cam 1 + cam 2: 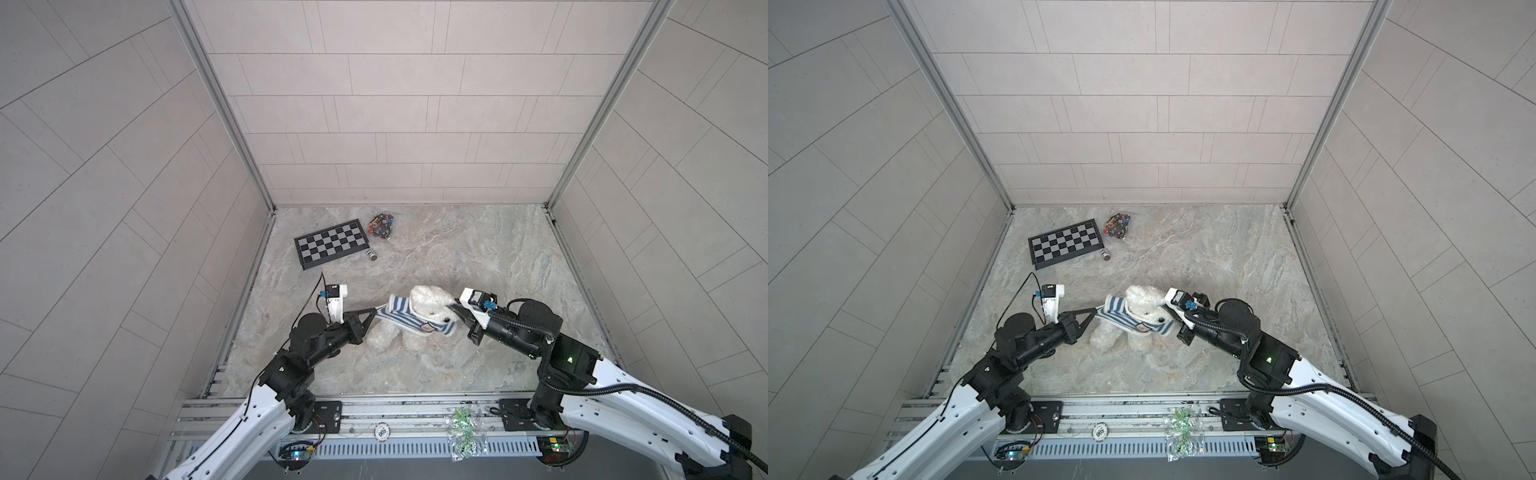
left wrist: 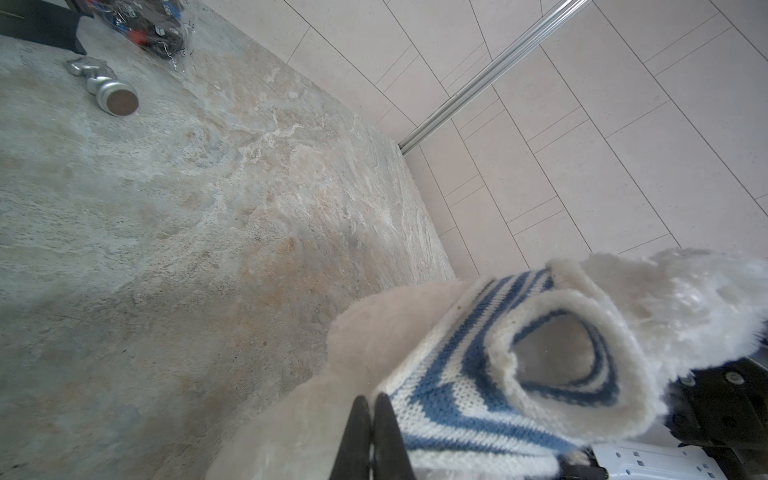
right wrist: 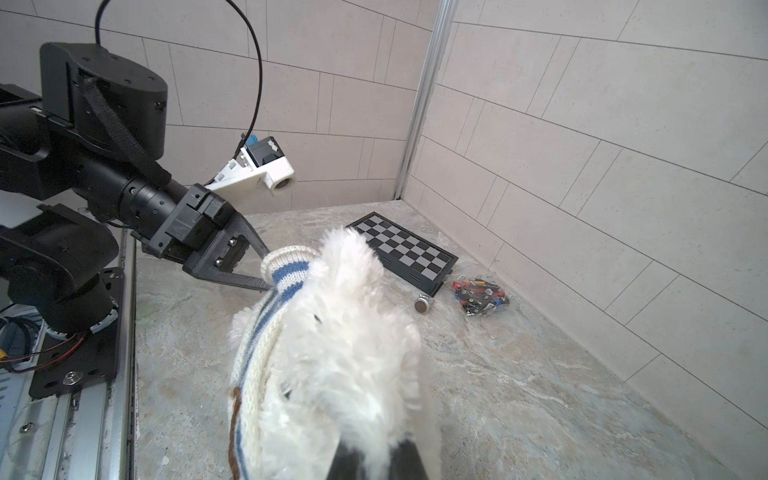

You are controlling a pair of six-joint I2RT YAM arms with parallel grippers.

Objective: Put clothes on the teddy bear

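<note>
The left gripper (image 1: 376, 309) is pinching the left end of the striped shirt (image 1: 399, 319) in both top views. The right gripper (image 1: 454, 309) is clamping fur on the head of the teddy bear (image 1: 428, 300), which is lying between them on the near half of the table.

In the left wrist view, the fingers (image 2: 388, 436) are pressing together on the knit edge.

In the right wrist view, the bear's fur is filling the jaws.

Pulling steadily leftward while the right gripper is anchoring the head looks the best way to seat the shirt.
</note>
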